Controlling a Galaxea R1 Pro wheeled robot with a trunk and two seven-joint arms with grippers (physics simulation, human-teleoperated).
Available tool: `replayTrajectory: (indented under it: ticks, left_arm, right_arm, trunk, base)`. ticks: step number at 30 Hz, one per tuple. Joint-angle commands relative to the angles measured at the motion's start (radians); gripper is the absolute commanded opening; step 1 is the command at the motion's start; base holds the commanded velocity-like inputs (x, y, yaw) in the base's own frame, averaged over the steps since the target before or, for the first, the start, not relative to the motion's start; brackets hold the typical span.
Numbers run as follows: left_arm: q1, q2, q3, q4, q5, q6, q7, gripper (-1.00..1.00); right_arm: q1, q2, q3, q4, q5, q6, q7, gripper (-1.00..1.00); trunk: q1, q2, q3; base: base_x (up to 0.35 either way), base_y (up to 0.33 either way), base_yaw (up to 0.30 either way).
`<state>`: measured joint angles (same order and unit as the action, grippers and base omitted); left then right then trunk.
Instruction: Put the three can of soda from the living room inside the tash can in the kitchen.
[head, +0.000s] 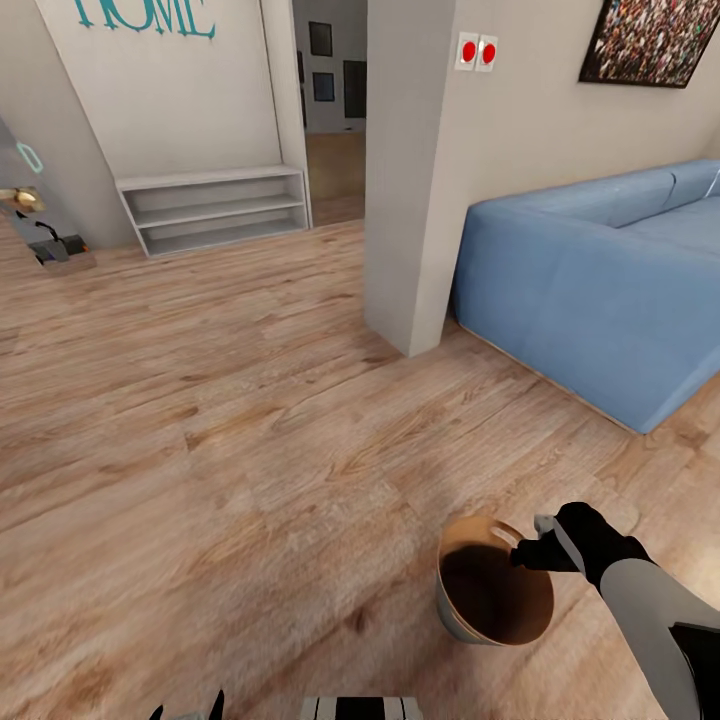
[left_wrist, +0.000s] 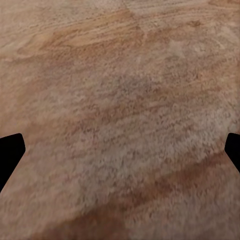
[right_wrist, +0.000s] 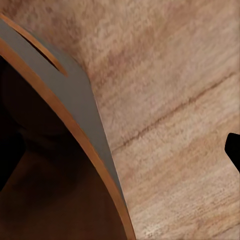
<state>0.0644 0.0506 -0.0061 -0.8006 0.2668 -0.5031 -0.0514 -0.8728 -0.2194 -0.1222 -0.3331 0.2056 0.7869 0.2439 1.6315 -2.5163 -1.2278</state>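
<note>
Living room floor (head: 250, 400) beside sofa (head: 600, 280): right gripper (head: 528, 552) is open around the tash can's rim (left gripper (left_wrist: 120, 150) spread, empty); once gripped, carry it level, slowly.

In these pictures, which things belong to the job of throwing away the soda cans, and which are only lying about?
For the job:
- bin
- right end effector, at the bin's rim

Just there:
- blue sofa
- white shelf
- framed picture
- red wall buttons
</note>
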Motion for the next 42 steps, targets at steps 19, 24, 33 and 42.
replayTrajectory:
  ticks: [19, 24, 33, 42]
  left_arm:
    - [0.0, 0.0, 0.0, 0.0, 0.0, 0.0, 0.0, 1.0]
    - [0.0, 0.0, -0.001, 0.001, -0.001, 0.001, 0.0, 1.0]
    - [-0.001, 0.0, -0.001, 0.001, -0.001, 0.002, 0.001, 1.0]
    - [-0.001, 0.0, -0.002, 0.001, -0.001, 0.01, 0.001, 1.0]
  right_arm:
    - [0.0, 0.0, 0.001, -0.001, 0.0, -0.003, 0.0, -1.0]
    - [0.001, 0.0, 0.0, 0.0, 0.0, -0.003, 0.0, -1.0]
    - [0.002, 0.001, -0.001, 0.0, -0.002, -0.004, 0.0, -1.0]
    - [0.003, 0.001, 0.0, 0.003, -0.003, -0.032, -0.001, -1.0]
  trunk:
    - [0.0, 0.0, 0.0]
    - [-0.001, 0.0, 0.008]
    - [-0.005, 0.003, 0.043]
    - [-0.009, 0.005, 0.077]
  base:
    - [0.0, 0.0, 0.0]
    - [0.0, 0.0, 0.0]
    - [0.0, 0.0, 0.0]
    - [0.0, 0.0, 0.0]
